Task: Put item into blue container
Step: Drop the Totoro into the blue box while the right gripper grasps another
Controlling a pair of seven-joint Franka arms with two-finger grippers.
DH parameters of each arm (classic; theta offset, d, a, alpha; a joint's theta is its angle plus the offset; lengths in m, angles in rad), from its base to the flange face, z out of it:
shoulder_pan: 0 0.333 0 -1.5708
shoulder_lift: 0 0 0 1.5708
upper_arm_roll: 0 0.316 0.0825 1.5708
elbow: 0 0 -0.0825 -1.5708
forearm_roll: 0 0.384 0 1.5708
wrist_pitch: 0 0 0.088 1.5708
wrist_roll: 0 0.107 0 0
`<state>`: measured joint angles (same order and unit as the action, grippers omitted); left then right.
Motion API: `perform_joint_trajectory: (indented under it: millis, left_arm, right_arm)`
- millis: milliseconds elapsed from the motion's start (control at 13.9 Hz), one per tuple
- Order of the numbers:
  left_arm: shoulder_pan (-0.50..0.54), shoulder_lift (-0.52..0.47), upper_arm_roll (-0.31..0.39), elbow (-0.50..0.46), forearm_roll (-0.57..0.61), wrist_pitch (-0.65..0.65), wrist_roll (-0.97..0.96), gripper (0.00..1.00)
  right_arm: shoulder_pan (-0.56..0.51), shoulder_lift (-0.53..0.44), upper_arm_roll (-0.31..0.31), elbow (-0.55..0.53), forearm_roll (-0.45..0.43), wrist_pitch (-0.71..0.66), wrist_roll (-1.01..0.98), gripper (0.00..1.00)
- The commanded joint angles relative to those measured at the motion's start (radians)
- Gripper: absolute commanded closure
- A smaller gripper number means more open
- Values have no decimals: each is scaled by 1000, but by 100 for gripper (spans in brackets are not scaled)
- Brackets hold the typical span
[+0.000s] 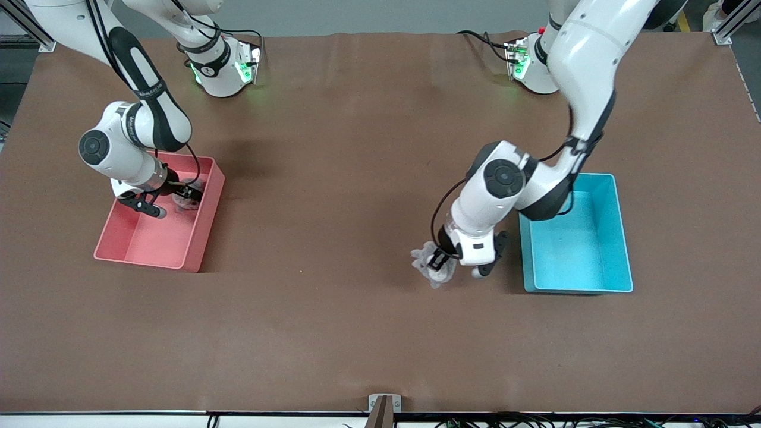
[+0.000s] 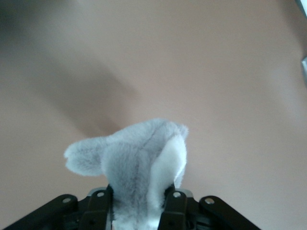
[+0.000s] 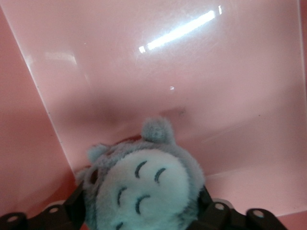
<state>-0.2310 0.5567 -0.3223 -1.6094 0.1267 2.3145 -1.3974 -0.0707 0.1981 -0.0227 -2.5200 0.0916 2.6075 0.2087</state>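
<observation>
right pincer (image 3: 144, 211) | flanks grey plush toy (image 3: 144, 182) | inside pink bin (image 3: 29, 158)

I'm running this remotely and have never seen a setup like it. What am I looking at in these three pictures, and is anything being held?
Two white robot arms work at a brown table. The wide picture comes from a high camera facing them; the other two come from cameras on each arm's wrist.

The left gripper is raised above the table beside the blue container, toward the middle of the table. Its wrist view shows its fingers closed around a grey plush toy.

The right gripper is inside the pink bin, its fingers on either side of a round grey plush with a white belly. A firm grip cannot be confirmed there.
</observation>
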Motion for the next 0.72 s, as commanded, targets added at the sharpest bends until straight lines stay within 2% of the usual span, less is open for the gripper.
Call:
perform_joint_trajectory:
  millis: [0,143,359,430,574,645]
  left_arm:
    - [108,-150,0,-64,11,-256,258,99]
    - [215,-207,0,-67,11,-410,456,99]
    - [341,-253,-3,-127,11,-478,651,99]
    - [381,-251,-3,-156,13,-477,694,89]
    - [418,-226,-1,-176,14,-474,713,64]
    - [429,-215,0,-176,22,-472,722,24]
  right_arm:
    - [-24,-16,21,12,4,-35,3,100]
    - [-26,-37,20,59,4,-137,0,100]
    - [-27,-83,17,188,2,-382,0,100]
    - [-26,-92,18,248,2,-482,9,100]
    - [-18,-94,20,421,4,-720,52,100]
    - [-8,-89,27,507,4,-818,114,100]
